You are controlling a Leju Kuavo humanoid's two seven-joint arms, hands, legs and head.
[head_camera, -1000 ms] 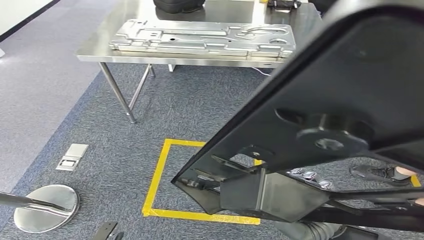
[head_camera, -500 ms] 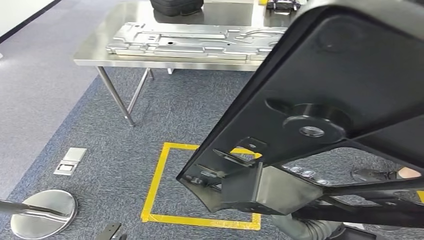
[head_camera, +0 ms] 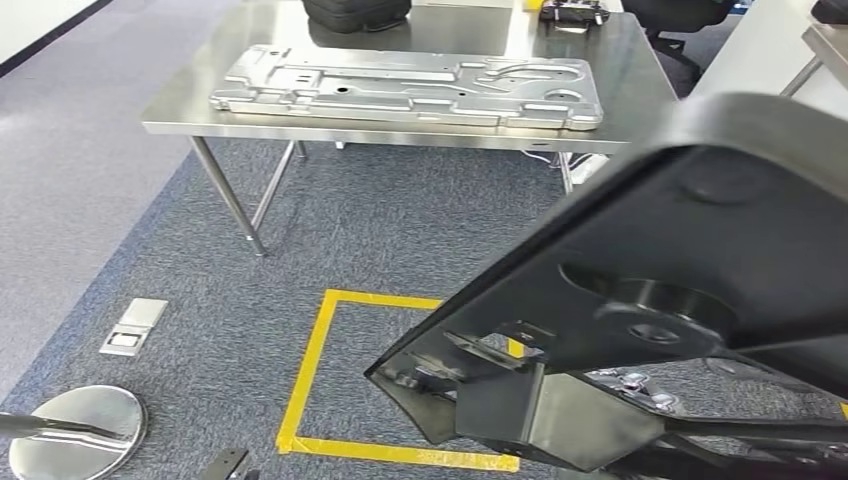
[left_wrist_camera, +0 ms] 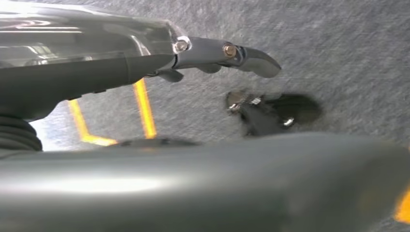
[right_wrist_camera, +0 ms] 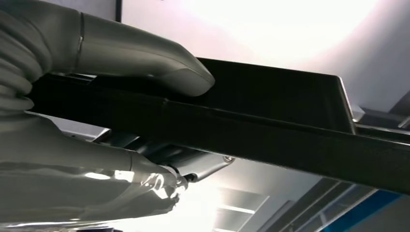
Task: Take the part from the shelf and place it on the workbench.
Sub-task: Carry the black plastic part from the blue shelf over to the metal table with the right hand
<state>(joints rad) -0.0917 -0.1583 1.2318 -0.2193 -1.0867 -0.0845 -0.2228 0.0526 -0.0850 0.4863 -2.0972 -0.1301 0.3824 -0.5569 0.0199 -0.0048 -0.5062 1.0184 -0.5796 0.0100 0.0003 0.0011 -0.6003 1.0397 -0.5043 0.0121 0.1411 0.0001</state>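
Black part (head_camera: pixel 690 240) in right hand (right_wrist_camera: pixel 96 121)

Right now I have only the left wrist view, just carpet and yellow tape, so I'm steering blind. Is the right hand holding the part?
Observer: Yes. In the right wrist view the right hand grips the large black metal part, thumb over its edge, fingers beneath.
Operator: Where's the workbench?
Observer: The stainless steel workbench stands ahead in the head view, beyond the yellow tape square.
Operator: Anything on it?
Observer: A silver stamped metal panel lies along its near side.
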